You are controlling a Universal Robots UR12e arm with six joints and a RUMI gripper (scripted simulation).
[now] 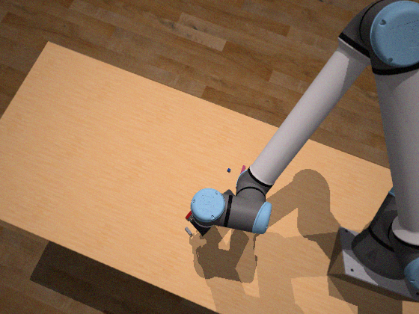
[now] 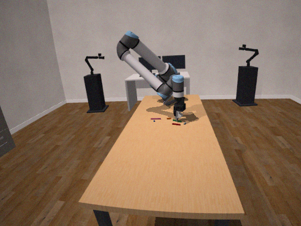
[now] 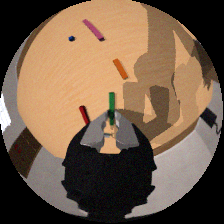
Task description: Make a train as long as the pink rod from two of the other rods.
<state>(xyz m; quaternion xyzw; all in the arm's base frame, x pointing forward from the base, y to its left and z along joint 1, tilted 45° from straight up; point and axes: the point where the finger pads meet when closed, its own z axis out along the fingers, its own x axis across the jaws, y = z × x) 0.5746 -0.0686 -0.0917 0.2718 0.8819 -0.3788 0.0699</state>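
The room has a brown wood floor (image 1: pixel 150 22) (image 2: pixel 54 161) (image 3: pixel 24 147) and a pale wall (image 2: pixel 209 27), with a white desk (image 2: pixel 131 78) at the back. The long, light tabletop (image 1: pixel 112 131) (image 2: pixel 166 161) (image 3: pixel 50 85) has the big arm's (image 1: pixel 299 112) (image 2: pixel 142 71) dark shadow on it. The pincer (image 1: pixel 203 229) (image 2: pixel 177 119) (image 3: pixel 111 110) is down low, and looks to be pinching the green rod (image 2: pixel 180 121) (image 3: pixel 112 100). The pink rod (image 1: pixel 243 169) (image 2: pixel 156 118) (image 3: pixel 93 30) is 9, so green 8 and blue 1 should make the train. Grip well, lift straight up, and don't bump the red rod (image 1: pixel 188 215) (image 2: pixel 176 124) (image 3: pixel 84 114) beside it or the orange rod (image 2: pixel 169 118) (image 3: pixel 120 69). The grey rod (image 1: pixel 188 231) (image 2: pixel 185 123) is near too. Keep the green rod flat, turn it slowly, and leave room around the train. The tiny blue rod (image 1: pixel 229 170) (image 2: pixel 154 121) (image 3: pixel 71 38) lies by the pink one, so the train needs a spot away from pink.
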